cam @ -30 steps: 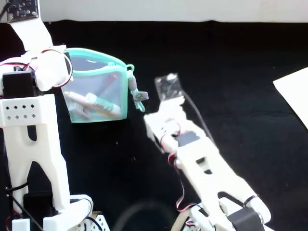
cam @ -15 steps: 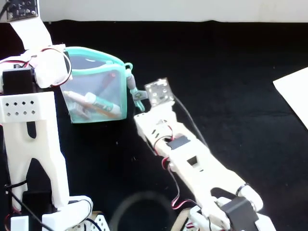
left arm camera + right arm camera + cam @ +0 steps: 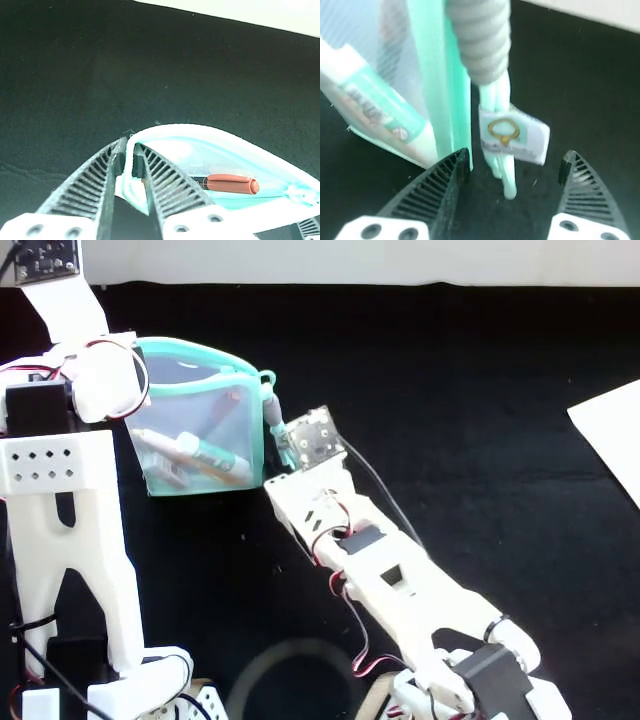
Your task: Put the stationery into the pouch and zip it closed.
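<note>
- Mint-green translucent pouch [image 3: 200, 430] stands upright on the black worktop [image 3: 480, 390] with its mouth facing up and gaping; its long axis runs sideways, from the left arm's end to the right arm's end.
- Left hand [image 3: 129, 150] is clamped on the pouch's rim at one end, with its two ribbed fingers pressed together on the green edge.
- Right hand [image 3: 515, 160] is at the pouch's other end with its fingers spread wide. One finger is against the pouch's green side seam and the other stands clear of it.
- Between those spread fingers hangs the zipper pull [image 3: 512, 132], a small white tag with a gold ring mark on green cord. It dangles straight down below a grey ribbed grip [image 3: 480, 40] at the pouch's top corner and is not pinched.
- Inside the pouch a red-capped pen [image 3: 230, 184] lies along the pouch's length, cap toward the zipper-pull end.
- A white stick with a green label [image 3: 210, 455], perhaps a marker or glue stick, lies slanted inside, its lower end toward the zipper-pull side.
- A white sheet [image 3: 610, 430] lies well apart from the pouch, beyond the right arm.
</note>
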Motion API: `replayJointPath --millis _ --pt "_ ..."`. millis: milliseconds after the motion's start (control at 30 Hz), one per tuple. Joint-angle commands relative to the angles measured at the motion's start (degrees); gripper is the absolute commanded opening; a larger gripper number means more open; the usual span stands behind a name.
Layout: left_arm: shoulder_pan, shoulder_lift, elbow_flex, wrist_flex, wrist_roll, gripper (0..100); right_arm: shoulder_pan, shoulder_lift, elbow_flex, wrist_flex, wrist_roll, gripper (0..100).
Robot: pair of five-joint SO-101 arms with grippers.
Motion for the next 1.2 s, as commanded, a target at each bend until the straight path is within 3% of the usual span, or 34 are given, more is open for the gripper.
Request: replayJointPath --millis 0,133,333,667,1167 --pt "0.2 1.7 1.5 0.2 0.5 1 1.6 2.1 -1.3 -2.7 3.6 28.9" --pt "0.2 1.7 1.5 0.2 0.5 1 2.6 6.4 -1.4 -5.8 5.2 25.2" --pt "0.2 1.9 1.5 0.2 0.5 1 3.2 4.0 -1.1 -5.6 5.2 0.4" --pt "0.2 2.2 1.5 0.2 0.6 1 9.2 -3.4 -3.9 13.6 3.3 0.5" --pt "0.3 2.0 1.6 0.2 0.6 1 24.1 -9.4 -22.3 25.1 -10.3 0.5"
